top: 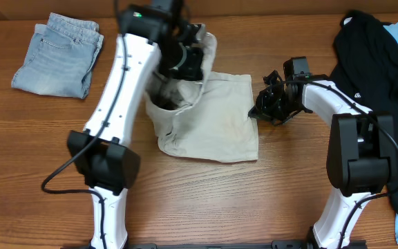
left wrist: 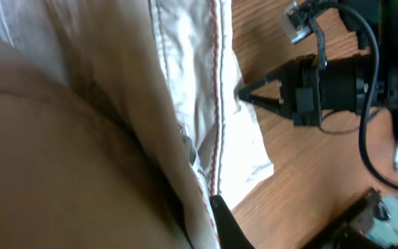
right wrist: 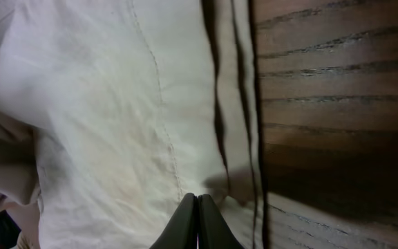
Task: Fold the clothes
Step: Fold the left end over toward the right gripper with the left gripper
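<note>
Wood is the ground of the overhead view: the table (top: 254, 200), and near its middle lie the shorts (top: 216, 117) — pale khaki, spread mostly flat on their right half, bunched and raised on their left. A black garment (top: 378, 69) is heaped at the right edge of the table and folded denim (top: 57, 55) sits in the far left corner, both well apart from the shorts and neither in play. The left gripper (top: 193, 61) hangs above the upper left part of the shorts with a hump of cloth drawn up to it. Its wrist view is about half fabric, with a red-stitched seam running down and one dark finger (left wrist: 223, 225) showing under the hem, so I judge it clamped on the cloth. The right gripper (top: 256, 109) is low at the right edge of the shorts, its tips drawn together to a point and touching the hem; whether any cloth is nipped between them I cannot tell. The step in hand looks like the first fold, with the left side lifted to go over the right. That fold is not yet laid, so the task seems early. Next, the raised flap needs to travel across toward the right edge and come down flat — edge to edge, without dragging the lower layer. The right gripper needs either to hold the hem down or to clear out of the flap's path.
</note>
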Controlling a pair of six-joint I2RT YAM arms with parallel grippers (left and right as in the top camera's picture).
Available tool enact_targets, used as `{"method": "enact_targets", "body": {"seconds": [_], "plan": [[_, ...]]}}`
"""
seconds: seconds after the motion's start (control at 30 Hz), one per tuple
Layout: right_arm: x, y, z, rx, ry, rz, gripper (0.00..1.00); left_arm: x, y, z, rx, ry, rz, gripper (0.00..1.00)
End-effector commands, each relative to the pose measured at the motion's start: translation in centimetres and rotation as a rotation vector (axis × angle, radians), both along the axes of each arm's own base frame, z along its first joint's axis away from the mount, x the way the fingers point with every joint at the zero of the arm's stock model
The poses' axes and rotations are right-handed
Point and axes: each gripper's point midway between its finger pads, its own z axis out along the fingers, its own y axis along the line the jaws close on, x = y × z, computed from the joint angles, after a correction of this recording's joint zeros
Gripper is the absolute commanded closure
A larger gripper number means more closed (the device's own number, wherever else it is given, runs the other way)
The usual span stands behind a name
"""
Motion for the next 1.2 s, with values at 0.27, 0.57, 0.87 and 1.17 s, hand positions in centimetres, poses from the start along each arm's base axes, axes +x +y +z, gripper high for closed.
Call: {"method": "enact_targets", "body": {"seconds": [0.27, 0.57, 0.87, 1.17], "plan": [[1.9, -0.3, 4.1, 0.087, -0.088, -0.024, 0.96, 1.2, -6.7, -7.2, 0.024, 0.072, 0.051, 0.95], [3.0, -4.2, 11.6, 0.084, -0.245, -0.110, 0.96, 0.6, -12.6, -10.4, -0.103, 0.121, -0.017, 0.60], [2.6, -6.5, 12.4, 0.077, -0.237, -0.166, 0.92, -0.8, -14.8, -7.3, -0.194, 0.109, -0.087, 0.03], [2.5, -7.1, 11.8, 0.035, -0.230, -0.173, 0.45, -1.7, -14.4, 6.5, -0.349, -0.114, -0.143, 0.00]]}}
